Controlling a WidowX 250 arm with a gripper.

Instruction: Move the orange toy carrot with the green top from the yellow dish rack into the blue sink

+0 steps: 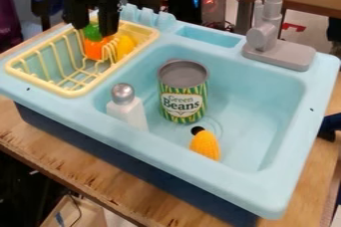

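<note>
Wooden surface [100,173] nearest, under sink [276,186]. Far left, hand [94,28] spread wide over orange-green toy [95,49] in rack [75,92]; likely light, firm, best gripped around middle; contact unclear.

The sink [143,146] sits on the bench [73,165]. The rack [75,92] lies at the sink's left edge, toys [98,49] in its back right corner. The tap [274,47] stands near the back right corner. In the basin [263,104], the bottle [128,109] is near the front left corner, the corn [205,145] near the front edge, the can [182,91] behind both.
</note>
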